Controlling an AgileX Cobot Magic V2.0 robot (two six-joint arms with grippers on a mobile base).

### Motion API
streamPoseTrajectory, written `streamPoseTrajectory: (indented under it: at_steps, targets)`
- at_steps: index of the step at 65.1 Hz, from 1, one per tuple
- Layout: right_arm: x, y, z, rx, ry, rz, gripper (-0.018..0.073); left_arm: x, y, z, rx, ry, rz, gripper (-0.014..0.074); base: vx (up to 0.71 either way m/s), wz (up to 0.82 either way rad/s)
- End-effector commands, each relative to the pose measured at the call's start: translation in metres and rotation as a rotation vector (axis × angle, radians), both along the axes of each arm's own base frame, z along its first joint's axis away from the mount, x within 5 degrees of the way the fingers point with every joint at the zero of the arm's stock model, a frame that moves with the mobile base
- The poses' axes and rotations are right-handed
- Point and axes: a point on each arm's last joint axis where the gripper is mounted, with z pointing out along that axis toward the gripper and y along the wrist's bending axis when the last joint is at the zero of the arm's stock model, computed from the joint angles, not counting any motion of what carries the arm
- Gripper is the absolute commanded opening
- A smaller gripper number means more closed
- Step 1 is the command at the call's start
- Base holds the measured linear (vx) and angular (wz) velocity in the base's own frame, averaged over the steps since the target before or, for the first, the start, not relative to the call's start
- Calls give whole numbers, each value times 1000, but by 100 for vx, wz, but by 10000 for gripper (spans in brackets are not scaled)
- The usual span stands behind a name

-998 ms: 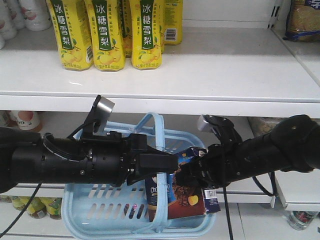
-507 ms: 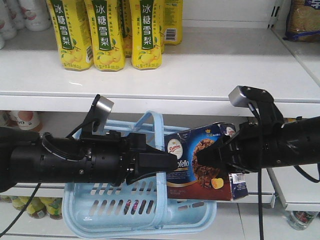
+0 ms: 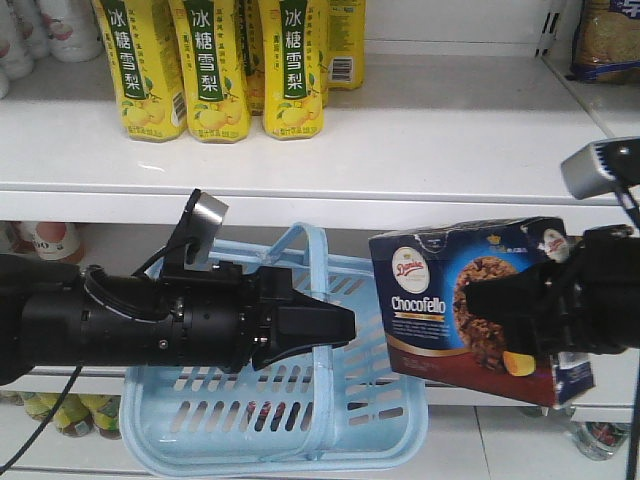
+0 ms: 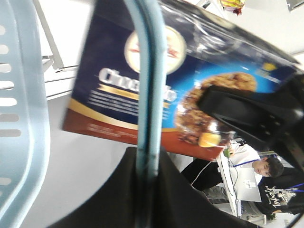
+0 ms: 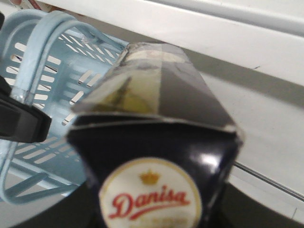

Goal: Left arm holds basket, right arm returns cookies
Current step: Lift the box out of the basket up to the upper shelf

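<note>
Light blue plastic at the left: basket (image 3: 270,420) hanging below the left gripper (image 3: 335,325), its handle clamped between the closed jaws. Just right of that gripper, above the basket's right end: cookies (image 3: 430,290), logo face outward, slightly tilted. Held at the right end by the right gripper (image 3: 500,300), closed on the box, beneath the white shelf (image 3: 400,150).

You see the light blue slotted basket (image 3: 270,420) held upright by its curved handle, which is clamped in the left gripper (image 3: 335,325). The navy Chocofello cookies box (image 3: 430,300) is outside the basket, just to its right. It is slightly tilted with its front facing you, and the right gripper (image 3: 505,300) grips its right end.
</note>
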Motion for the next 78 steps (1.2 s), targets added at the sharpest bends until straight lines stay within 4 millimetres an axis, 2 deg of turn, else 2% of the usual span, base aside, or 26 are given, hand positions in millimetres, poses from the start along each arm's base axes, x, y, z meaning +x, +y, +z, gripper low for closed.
streamPoseTrajectory:
  at_steps: [1,9,18,27,39,52,68,78]
  targets:
    - [-11,-7,39,67,-166,-74,109,-3,-1,27,-129,-23,3,-3,0,0]
    - [-26,-12,71,94,-283,-81,109,-3,-1,27,-129,-23,3,-3,0,0]
    - [-31,-14,96,108,-387,-97,109,-3,-1,27,-129,-23,3,-3,0,0]
    - [-14,-19,106,114,-483,-195,109,-3,-1,27,-129,-23,3,-3,0,0]
    - [24,-23,103,132,-536,-346,109,-3,-1,27,-129,-23,3,-3,0,0]
    - [61,-22,93,118,-590,-402,109,-3,-1,27,-129,-23,3,-3,0,0]
    - [99,-59,73,70,-562,-576,111,-3,-1,27,-129,-23,3,-3,0,0]
    - [114,-62,63,37,-558,-582,112,-3,-1,27,-129,-23,3,-3,0,0]
